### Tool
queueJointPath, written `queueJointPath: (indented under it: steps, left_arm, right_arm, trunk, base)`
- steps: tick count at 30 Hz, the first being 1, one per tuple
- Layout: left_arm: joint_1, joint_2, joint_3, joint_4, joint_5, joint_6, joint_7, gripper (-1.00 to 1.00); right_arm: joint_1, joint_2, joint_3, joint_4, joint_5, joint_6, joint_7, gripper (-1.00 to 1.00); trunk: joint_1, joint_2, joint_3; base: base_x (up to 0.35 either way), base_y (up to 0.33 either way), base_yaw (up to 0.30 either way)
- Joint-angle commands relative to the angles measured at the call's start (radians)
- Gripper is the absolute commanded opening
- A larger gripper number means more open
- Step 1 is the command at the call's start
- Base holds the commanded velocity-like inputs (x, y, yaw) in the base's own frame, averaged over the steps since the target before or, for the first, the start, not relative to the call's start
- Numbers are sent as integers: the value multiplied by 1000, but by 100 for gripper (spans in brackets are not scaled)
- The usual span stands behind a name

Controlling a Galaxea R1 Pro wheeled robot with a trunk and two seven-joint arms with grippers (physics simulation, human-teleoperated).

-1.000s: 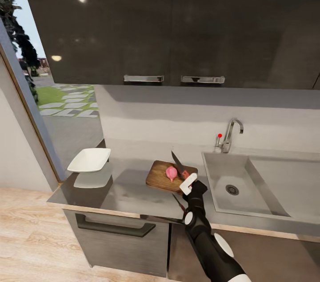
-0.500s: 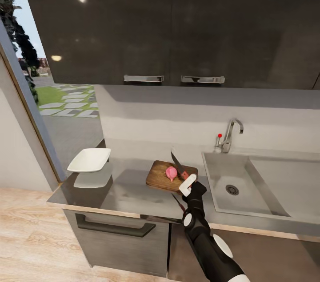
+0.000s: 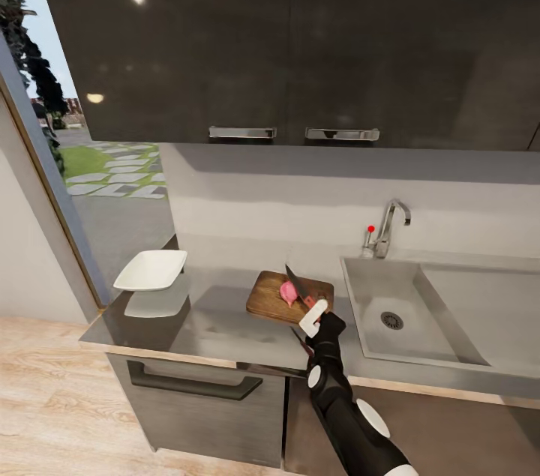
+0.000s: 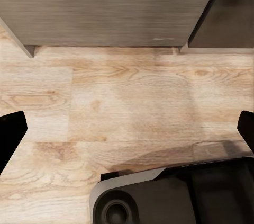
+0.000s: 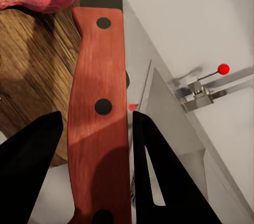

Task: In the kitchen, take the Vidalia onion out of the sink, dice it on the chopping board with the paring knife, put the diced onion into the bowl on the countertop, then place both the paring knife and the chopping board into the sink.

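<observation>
Right gripper (image 3: 313, 309) clamped on red-handled, dark-bladed paring knife (image 5: 98, 102); blade points away over pink onion (image 3: 289, 291).
Onion rests on dark-brown wooden chopping board (image 3: 264, 297), just past the fingertips. Left jaws apart.

The countertop (image 3: 202, 318) and sink (image 3: 420, 311) are seen from above and in front by the head camera, at some distance, facing the wall. The chopping board (image 5: 32, 81) and paring knife (image 5: 98, 107) handle are viewed at very close range by the right wrist camera; both also appear in the head view. The wooden floor (image 4: 127, 107) is faced by the left wrist camera, pointed downward beside the lower cabinets (image 4: 106, 7).
</observation>
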Motion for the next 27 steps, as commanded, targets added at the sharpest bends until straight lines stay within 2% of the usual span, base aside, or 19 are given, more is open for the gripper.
queueJointPath:
  steps: [1,27]
  left_arm:
    - [0,1,-7,-1,10,-1,1,100]
    - [0,1,-7,-2,10,0,1,100]
  right_arm:
    - [-1,0,2,-1,9,9,-1,-100]
    - [-1,0,3,0,9,9,-1,-100]
  trunk:
    - [1,-2,-2]
    - [1,-2,-2]
  base:
    - [0,0,0]
    - [0,0,0]
